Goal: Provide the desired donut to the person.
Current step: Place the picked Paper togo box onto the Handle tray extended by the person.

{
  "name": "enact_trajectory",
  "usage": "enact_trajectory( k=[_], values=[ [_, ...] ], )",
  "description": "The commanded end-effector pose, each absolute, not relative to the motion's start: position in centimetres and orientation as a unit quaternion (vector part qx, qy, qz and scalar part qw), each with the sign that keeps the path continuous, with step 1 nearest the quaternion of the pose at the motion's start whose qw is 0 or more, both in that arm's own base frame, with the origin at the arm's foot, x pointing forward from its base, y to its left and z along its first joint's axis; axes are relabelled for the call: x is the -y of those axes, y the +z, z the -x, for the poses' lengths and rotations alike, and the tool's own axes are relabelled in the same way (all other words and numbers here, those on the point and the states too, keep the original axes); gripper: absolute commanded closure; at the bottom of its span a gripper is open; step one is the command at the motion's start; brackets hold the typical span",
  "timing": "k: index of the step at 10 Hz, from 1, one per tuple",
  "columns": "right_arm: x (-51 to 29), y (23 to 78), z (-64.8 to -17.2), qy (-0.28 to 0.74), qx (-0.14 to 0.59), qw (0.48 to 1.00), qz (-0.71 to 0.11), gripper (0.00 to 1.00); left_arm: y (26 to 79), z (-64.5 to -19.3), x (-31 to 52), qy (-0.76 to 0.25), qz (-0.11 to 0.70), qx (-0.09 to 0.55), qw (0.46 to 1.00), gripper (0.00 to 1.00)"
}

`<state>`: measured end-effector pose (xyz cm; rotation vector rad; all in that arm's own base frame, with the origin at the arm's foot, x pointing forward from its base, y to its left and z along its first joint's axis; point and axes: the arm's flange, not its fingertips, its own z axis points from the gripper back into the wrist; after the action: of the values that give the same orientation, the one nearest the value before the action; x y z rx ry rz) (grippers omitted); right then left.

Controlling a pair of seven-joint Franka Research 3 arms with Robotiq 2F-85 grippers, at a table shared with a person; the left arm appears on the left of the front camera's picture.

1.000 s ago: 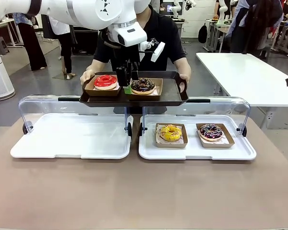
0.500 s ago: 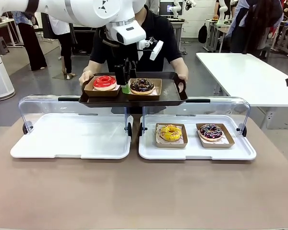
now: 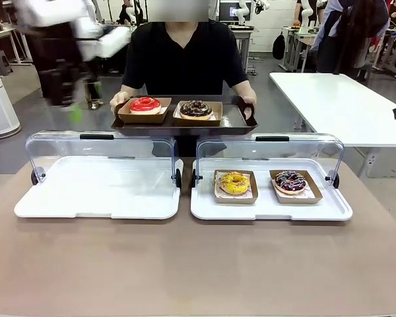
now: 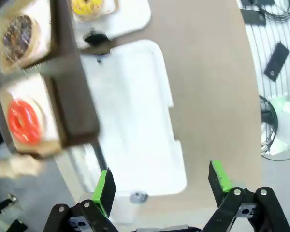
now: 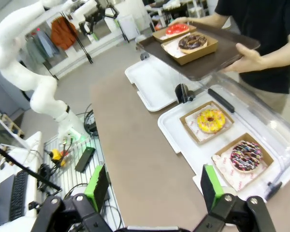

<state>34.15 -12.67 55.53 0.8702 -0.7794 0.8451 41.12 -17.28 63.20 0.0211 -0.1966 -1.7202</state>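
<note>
Clearly the left gripper [image 4: 162, 186] stands with its green pads wide apart and nothing between them, hanging over the edge of the white tray [image 4: 135, 130] on the brown table [image 4: 212, 96]. Up and to the left of its fingers in the left wrist view lies the dark serving tray [image 3: 234, 122] that the person [image 3: 185, 59] holds in both hands, with the red donut [image 4: 23, 122] nearer the gripper and the chocolate donut [image 4: 17, 34] beyond it, each in a cardboard box. The right gripper [image 5: 154, 186] also gapes wide and empty, well apart from the yellow donut [image 5: 210, 120] and the sprinkled donut [image 5: 245, 155], which sit ahead of its fingers.
</note>
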Motion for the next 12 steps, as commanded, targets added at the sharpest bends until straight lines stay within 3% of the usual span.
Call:
enact_trajectory(
  k=[1,7,12],
  values=[
    [12.6,55.6,-34.3,0.388,0.365,0.743,-0.405,0.0,60.4,-38.5,11.8,-0.75,-0.009,0.098,0.654,0.0],
    [12.6,55.6,-34.3,0.388,0.365,0.743,-0.405,0.0,55.6,-38.5,4.7,-0.709,0.009,0.076,0.701,0.0],
    [12.6,55.6,-34.3,0.388,0.365,0.743,-0.405,0.0,56.4,-38.4,4.8,-0.713,0.032,0.084,0.695,0.0]
  ],
)
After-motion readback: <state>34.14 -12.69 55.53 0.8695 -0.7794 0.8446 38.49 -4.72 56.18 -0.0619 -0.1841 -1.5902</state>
